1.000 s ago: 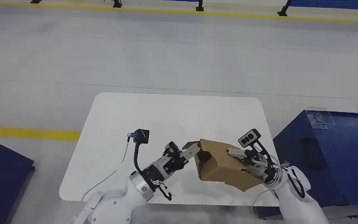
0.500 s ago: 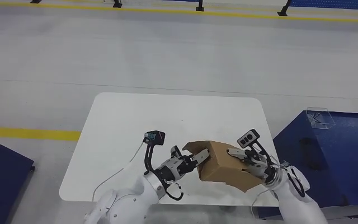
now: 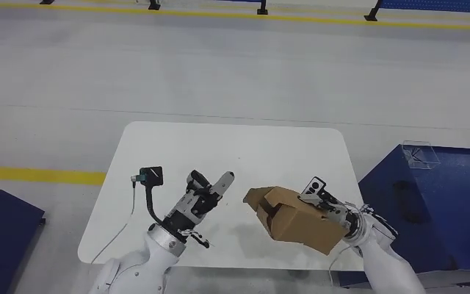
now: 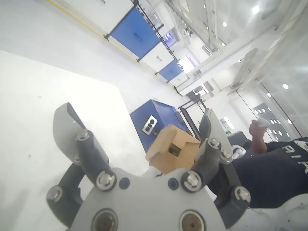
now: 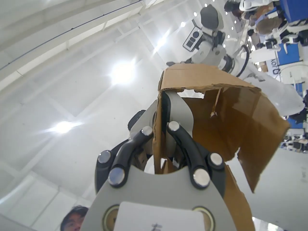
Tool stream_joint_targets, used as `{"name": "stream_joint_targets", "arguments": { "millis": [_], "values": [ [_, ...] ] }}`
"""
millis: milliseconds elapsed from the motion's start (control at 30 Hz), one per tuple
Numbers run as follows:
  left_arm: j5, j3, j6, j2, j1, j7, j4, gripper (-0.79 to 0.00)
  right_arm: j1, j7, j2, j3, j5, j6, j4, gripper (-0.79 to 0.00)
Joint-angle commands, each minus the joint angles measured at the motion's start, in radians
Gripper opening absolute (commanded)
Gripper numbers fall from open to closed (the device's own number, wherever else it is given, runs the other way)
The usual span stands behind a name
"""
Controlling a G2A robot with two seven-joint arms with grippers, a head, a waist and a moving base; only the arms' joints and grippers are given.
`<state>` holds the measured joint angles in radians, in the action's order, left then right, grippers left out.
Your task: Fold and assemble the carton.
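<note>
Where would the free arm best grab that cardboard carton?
Probably by the loose end flap, coming in from where the open left gripper is: that flap juts toward it, while the right gripper clamps the opposite wall of the carton.

The brown cardboard carton (image 3: pixel 301 224), partly folded with its end flaps loose, is tilted at the worktop's (image 3: pixel 220 154) near right corner.

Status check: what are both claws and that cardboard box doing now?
Left gripper open, apart from carton. Right gripper shut on carton wall. Carton partly folded, over table.
</note>
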<state>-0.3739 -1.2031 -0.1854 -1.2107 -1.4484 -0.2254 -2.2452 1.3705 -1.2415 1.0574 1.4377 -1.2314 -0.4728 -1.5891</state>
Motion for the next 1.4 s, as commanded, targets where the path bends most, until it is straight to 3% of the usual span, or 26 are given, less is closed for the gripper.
{"name": "stream_joint_targets", "arguments": {
  "millis": [0,167,467,767,1133,1233,1367],
  "values": [
    [0.001,-0.034,-0.006,0.006,0.001,-0.084,0.025,0.0,-0.008,-0.018,-0.001,-0.006,0.0,-0.034,0.011,-0.785],
    [-0.16,0.028,-0.018,0.019,0.084,-0.371,0.067,0.0,-0.017,-0.04,-0.005,-0.015,0.017,-0.058,0.018,-0.785],
    [-0.092,0.083,0.038,0.015,0.125,-0.466,0.05,0.0,-0.018,-0.044,-0.008,-0.017,0.028,-0.057,0.014,-0.785],
    [-0.113,0.183,-0.024,0.004,0.179,-0.515,0.079,0.0,-0.012,-0.05,-0.013,-0.03,0.044,-0.056,0.003,-0.785],
    [-0.116,0.296,-0.101,-0.023,0.261,-0.489,0.147,0.0,-0.003,-0.06,-0.028,-0.038,0.037,-0.046,-0.003,-0.785],
    [-0.118,0.291,-0.119,-0.025,0.259,-0.469,0.125,0.0,-0.007,-0.049,-0.031,-0.021,0.023,-0.056,0.017,-0.785],
    [-0.122,0.227,-0.154,-0.017,0.208,-0.434,0.062,0.0,-0.01,-0.035,-0.034,-0.012,0.017,-0.071,0.027,-0.785]
  ]
}}
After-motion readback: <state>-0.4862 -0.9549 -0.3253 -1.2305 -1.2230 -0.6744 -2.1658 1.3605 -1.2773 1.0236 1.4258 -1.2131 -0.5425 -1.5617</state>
